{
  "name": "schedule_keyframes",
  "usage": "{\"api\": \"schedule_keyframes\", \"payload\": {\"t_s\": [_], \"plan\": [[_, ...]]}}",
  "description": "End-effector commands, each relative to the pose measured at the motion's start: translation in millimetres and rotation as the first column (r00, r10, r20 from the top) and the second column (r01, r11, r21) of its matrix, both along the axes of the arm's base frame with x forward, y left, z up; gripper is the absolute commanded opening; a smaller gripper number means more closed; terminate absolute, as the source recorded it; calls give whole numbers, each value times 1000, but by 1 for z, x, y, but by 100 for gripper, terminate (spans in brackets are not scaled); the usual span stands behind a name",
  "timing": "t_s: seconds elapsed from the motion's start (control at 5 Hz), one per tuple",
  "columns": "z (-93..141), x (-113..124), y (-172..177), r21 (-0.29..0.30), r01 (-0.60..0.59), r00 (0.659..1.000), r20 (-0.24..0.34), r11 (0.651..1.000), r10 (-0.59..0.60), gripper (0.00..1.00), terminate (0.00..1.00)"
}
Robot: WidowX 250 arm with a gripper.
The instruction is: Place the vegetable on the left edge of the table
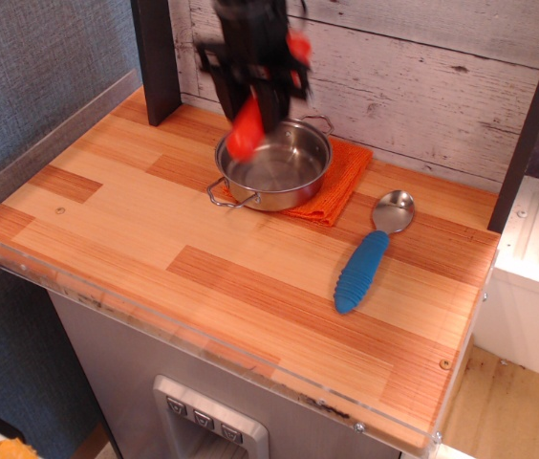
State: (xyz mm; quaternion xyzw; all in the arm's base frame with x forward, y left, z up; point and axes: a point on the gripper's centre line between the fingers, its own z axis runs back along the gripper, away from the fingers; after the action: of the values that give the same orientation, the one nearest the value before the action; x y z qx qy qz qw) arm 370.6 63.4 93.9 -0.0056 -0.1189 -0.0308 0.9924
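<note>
The gripper (253, 91) is blurred above the back left rim of the pot (274, 177), its dark fingers (274, 96) closed around the vegetable (246, 134), which hangs tilted with its lower end over the pot's edge, clear of the bench (155, 239). The pot sits on an orange cloth (341, 186). A blue-handled spoon (365, 263) lies to the right, well apart.
</note>
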Motion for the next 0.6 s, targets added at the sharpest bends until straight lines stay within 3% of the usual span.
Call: {"api": "schedule_keyframes", "payload": {"t_s": [0.0,0.4], "plan": [[22,-51,82,122,-151,988,-4,981,152,0,0],[-20,-92,139,230,-142,973,-145,963,178,0,0]]}}
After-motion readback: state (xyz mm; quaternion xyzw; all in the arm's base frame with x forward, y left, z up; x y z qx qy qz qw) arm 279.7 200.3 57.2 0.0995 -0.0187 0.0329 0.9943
